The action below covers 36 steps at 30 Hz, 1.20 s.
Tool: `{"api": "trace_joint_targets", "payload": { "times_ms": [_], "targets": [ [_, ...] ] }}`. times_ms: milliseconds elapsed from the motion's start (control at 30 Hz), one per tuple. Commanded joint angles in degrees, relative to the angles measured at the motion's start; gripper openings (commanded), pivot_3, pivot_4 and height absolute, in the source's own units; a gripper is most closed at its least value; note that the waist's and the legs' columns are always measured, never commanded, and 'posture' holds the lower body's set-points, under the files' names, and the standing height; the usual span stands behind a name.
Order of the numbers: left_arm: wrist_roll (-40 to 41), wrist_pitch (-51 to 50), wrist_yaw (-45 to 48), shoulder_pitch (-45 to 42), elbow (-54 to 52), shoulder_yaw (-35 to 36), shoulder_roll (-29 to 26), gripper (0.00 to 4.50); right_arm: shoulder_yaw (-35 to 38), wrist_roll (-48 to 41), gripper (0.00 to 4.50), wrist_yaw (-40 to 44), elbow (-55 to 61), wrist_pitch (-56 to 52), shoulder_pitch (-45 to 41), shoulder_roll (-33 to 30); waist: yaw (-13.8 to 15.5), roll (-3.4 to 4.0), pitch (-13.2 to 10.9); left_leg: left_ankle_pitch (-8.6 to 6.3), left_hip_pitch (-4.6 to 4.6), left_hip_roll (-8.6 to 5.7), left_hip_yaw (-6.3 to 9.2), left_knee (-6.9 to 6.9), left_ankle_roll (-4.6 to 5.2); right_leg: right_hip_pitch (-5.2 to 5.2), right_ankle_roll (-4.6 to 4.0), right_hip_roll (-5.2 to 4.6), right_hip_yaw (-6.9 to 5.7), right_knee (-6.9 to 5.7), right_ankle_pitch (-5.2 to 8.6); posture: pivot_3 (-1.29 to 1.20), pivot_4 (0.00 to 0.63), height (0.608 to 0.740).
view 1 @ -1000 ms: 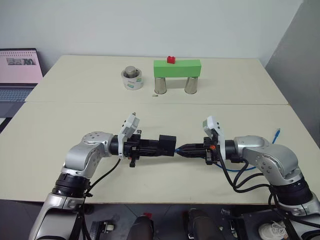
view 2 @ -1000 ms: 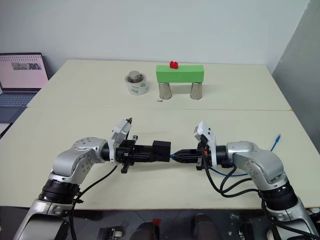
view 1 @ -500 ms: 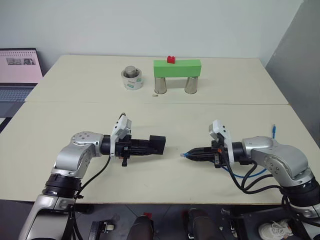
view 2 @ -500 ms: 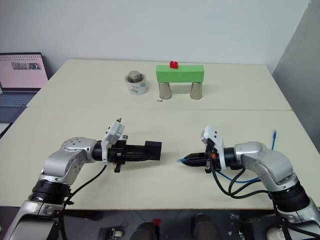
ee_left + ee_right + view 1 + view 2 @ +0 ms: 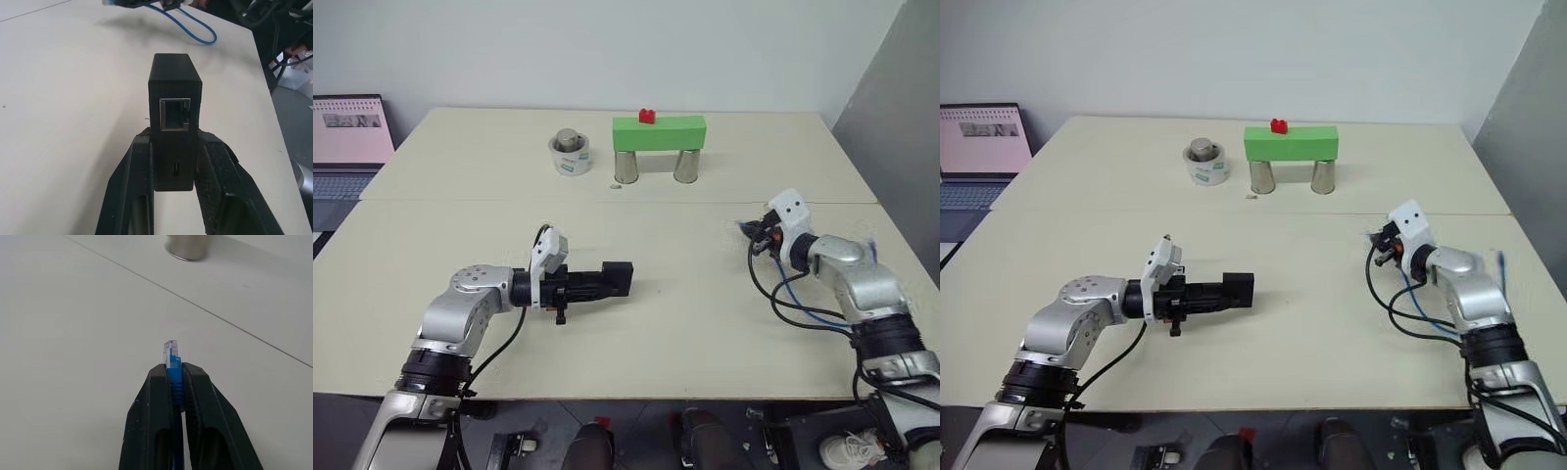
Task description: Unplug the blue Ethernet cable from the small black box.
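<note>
1. Left gripper clamps the small black box just above the table, empty port showing.
2. Right gripper pinches the blue Ethernet cable behind its clear plug, well apart from box.
3. Green block on two cans at far side.

A pale cream surface is seen, made of two tabletops joined along a seam. A plain white wall stands behind it; a grey panel rises at the right. An open laptop is set at the far left. Even, soft light falls throughout.
</note>
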<state>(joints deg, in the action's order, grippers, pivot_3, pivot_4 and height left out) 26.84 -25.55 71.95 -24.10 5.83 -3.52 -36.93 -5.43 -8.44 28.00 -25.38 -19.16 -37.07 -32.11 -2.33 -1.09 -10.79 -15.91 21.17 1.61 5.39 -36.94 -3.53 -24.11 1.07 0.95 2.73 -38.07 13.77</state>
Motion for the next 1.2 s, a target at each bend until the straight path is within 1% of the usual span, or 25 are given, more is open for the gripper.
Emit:
{"api": "trace_joint_targets", "payload": {
  "times_ms": [33,67,100,200,300,333,367,433,500,633,700,800,967,1033,1100,1133,1167,1200],
  "targets": [
    [-0.1,0.0,-1.1,0.7,-3.0,0.7,-0.2,0.77,1.4,3.2,0.84,-3.3,-5.4,5.6,-2.4,1.6,0.0,0.0,0.0,0.0,0.03,0.0,0.0,0.0,0.0,-0.01,-0.07,0.0,0.0,0.0,-0.04,0.0,0.15,0.74],
    [-0.1,-0.1,-1.2,1.0,-3.3,0.7,-0.3,0.77,1.7,3.5,1.25,-3.5,-6.1,6.2,-2.6,2.0,0.0,0.0,0.0,0.0,0.05,0.0,-0.01,0.0,0.0,-0.02,-0.23,-0.01,0.01,0.02,-0.14,0.0,0.15,0.74],
    [-0.2,-0.3,-1.5,1.3,-3.6,0.8,-0.4,0.77,2.0,3.7,1.55,-3.4,-6.2,6.6,-2.5,2.2,-0.1,0.01,0.0,0.0,0.06,-0.01,-0.01,0.0,0.0,-0.03,-0.23,-0.02,0.02,0.03,-0.14,0.0,0.15,0.74],
    [0.1,-0.3,-2.7,2.1,-4.3,1.7,-0.4,0.77,3.5,2.1,2.17,-1.5,-3.0,5.8,-1.2,2.1,-0.1,0.01,0.0,0.0,0.09,-0.02,-0.01,0.0,0.0,-0.04,-0.24,-0.02,0.01,0.03,-0.14,0.0,0.15,0.74],
    [0.0,-1.4,-6.4,2.7,-4.8,2.9,-0.2,0.77,4.7,-0.7,2.96,3.7,5.8,4.3,2.2,0.6,0.0,0.02,0.0,0.0,0.09,-0.01,0.04,-0.01,0.01,-0.04,-0.21,-0.02,-0.02,0.01,-0.13,0.0,0.15,0.74],
    [0.1,-2.1,-7.3,2.9,-4.9,3.3,-0.2,0.77,4.6,-2.3,3.12,6.8,9.5,3.9,3.7,0.0,0.0,0.02,0.0,0.0,0.08,-0.01,0.05,-0.01,0.01,-0.03,-0.16,-0.02,-0.03,0.01,-0.1,0.0,0.15,0.74],
    [-0.2,-1.5,-8.6,3.2,-4.6,3.9,0.1,0.77,4.1,-5.7,3.34,11.1,16.8,2.5,6.4,-0.8,0.0,0.02,0.0,0.0,0.08,-0.01,0.06,-0.01,0.01,-0.03,0.03,-0.02,-0.03,0.01,0.01,0.0,0.15,0.74],
    [-1.4,0.8,-11.5,3.6,-3.9,5.1,0.9,0.77,3.4,-9.5,3.34,15.7,27.0,-0.1,10.2,-1.9,0.1,0.03,0.0,-0.01,0.06,0.0,0.12,-0.02,0.01,0.0,0.04,-0.01,-0.08,0.01,0.02,0.0,0.15,0.74],
    [-5.4,8.3,-19.8,1.7,1.5,7.6,4.1,0.77,1.6,-10.6,3.34,16.8,34.1,-3.1,11.8,-1.8,0.2,0.04,0.0,-0.01,0.06,0.01,0.14,-0.02,0.01,0.01,0.04,-0.01,-0.09,0.01,0.02,0.0,0.15,0.74],
    [-12.8,24.1,-36.6,-2.8,14.3,12.2,9.8,0.77,-2.7,-11.9,3.34,16.7,42.9,-8.4,11.7,0.5,0.3,0.0,0.0,0.01,-0.04,0.03,0.11,-0.12,0.01,0.1,0.11,0.0,-0.06,0.01,-0.08,0.0,0.15,0.74],
    [-15.5,30.3,-41.1,-3.5,19.6,12.5,11.7,0.77,-4.6,-11.7,3.34,15.9,45.0,-10.5,11.0,1.8,0.3,0.0,0.0,0.02,-0.2,0.01,0.11,-0.11,0.03,0.21,0.11,-0.01,-0.05,-0.02,-0.12,0.0,0.15,0.74],
    [-17.8,37.1,-44.8,-4.9,26.4,12.4,14.0,0.77,-6.5,-10.8,3.34,16.2,46.1,-12.1,10.3,2.6,0.5,0.01,0.0,0.04,-0.27,-0.03,0.12,-0.11,0.03,0.3,0.11,-0.01,-0.05,-0.01,-0.13,0.0,0.15,0.74],
    [-19.4,43.3,-49.1,-8.4,38.1,13.1,15.8,0.77,-7.9,-9.6,3.34,17.3,45.6,-12.3,9.4,2.1,0.9,0.0,0.0,0.04,-0.13,-0.1,0.15,-0.11,0.03,0.31,0.13,-0.08,-0.12,0.13,-0.14,0.0,0.15,0.74],
    [-19.1,44.5,-50.3,-9.3,41.6,13.7,16.1,0.77,-7.8,-9.3,3.34,17.3,45.6,-12.5,9.5,1.8,0.8,-0.01,0.0,0.03,-0.13,-0.1,0.2,-0.09,0.03,0.31,0.14,-0.09,-0.16,0.13,-0.13,0.0,0.15,0.74],
    [-17.0,43.1,-49.1,-9.0,43.4,14.9,16.8,0.77,-7.6,-9.1,3.34,17.2,45.8,-12.7,9.8,1.6,0.7,-0.01,0.0,0.03,-0.14,-0.1,0.2,-0.08,0.03,0.31,0.13,-0.08,-0.16,0.12,-0.13,0.0,0.15,0.74],
    [-16.4,42.8,-48.4,-8.6,43.6,15.2,17.1,1.48,-7.5,-9.0,3.41,17.1,45.9,-12.8,9.9,1.5,0.6,-0.01,0.0,0.03,-0.15,-0.1,0.19,-0.07,0.03,0.31,0.14,-0.08,-0.16,0.11,-0.13,0.0,0.15,0.74],
    [-15.8,42.5,-47.2,-8.0,43.3,15.3,17.3,1.6,-7.4,-9.0,3.41,17.1,46.0,-12.9,10.1,1.4,0.6,-0.01,0.0,0.03,-0.17,-0.1,0.19,-0.07,0.03,0.31,0.14,-0.08,-0.15,0.09,-0.13,0.0,0.15,0.74],
    [-15.1,41.8,-46.9,-7.3,42.4,15.8,17.6,1.84,-7.3,-8.9,3.41,17.1,46.2,-12.9,10.3,1.2,0.6,0.0,0.0,0.03,-0.2,-0.1,0.19,-0.07,0.03,0.33,0.14,-0.08,-0.16,0.08,-0.13,0.0,0.15,0.74]
  ]
}}
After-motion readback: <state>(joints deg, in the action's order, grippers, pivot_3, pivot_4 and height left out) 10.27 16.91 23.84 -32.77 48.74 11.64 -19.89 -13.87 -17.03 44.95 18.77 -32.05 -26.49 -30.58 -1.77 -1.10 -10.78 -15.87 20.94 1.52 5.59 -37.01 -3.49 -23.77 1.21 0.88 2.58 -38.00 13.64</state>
